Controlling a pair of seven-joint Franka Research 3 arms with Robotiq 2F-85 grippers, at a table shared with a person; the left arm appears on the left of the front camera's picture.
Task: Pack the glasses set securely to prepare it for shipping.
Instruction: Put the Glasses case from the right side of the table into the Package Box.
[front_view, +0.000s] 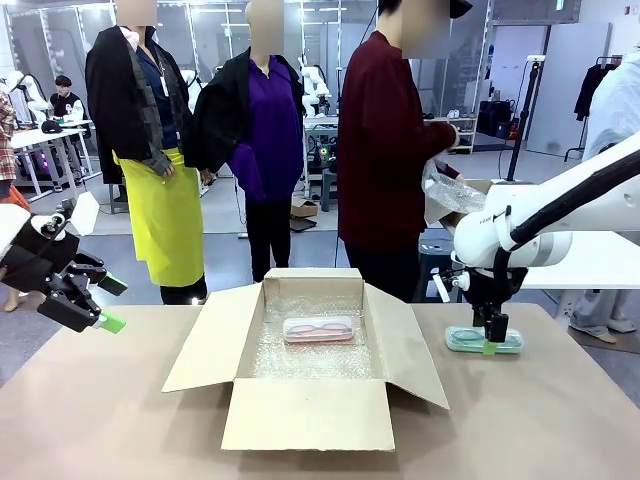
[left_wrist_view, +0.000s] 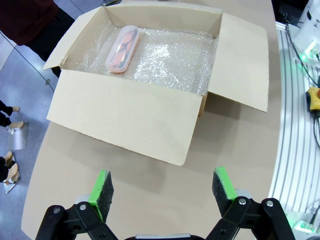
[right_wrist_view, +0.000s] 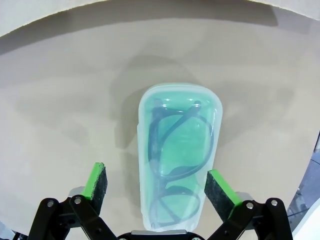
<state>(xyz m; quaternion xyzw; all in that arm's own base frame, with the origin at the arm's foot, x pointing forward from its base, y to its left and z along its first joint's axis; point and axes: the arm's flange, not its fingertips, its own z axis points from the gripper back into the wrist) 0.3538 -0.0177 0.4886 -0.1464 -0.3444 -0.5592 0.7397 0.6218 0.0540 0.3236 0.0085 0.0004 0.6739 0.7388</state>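
A pink glasses case (front_view: 319, 329) lies on bubble wrap inside the open cardboard box (front_view: 305, 405), toward its far side; the left wrist view shows the same pink case (left_wrist_view: 123, 48) from above. On the table right of the box rests the mint-green case (front_view: 483, 341). My right gripper (front_view: 494, 340) hangs directly over it, open, with a finger on either side of the mint-green case (right_wrist_view: 177, 155) and a gap showing only between the left pad in the wrist view and the case wall. Out at the far left, above the table edge, my left gripper (front_view: 108, 303) is open and empty.
A person in a dark red top stands behind the table holding a sheet of bubble wrap (front_view: 455, 192). The box flaps (left_wrist_view: 127, 117) are spread outward on all sides. Bare table (front_view: 540, 420) lies in front of and beside the box.
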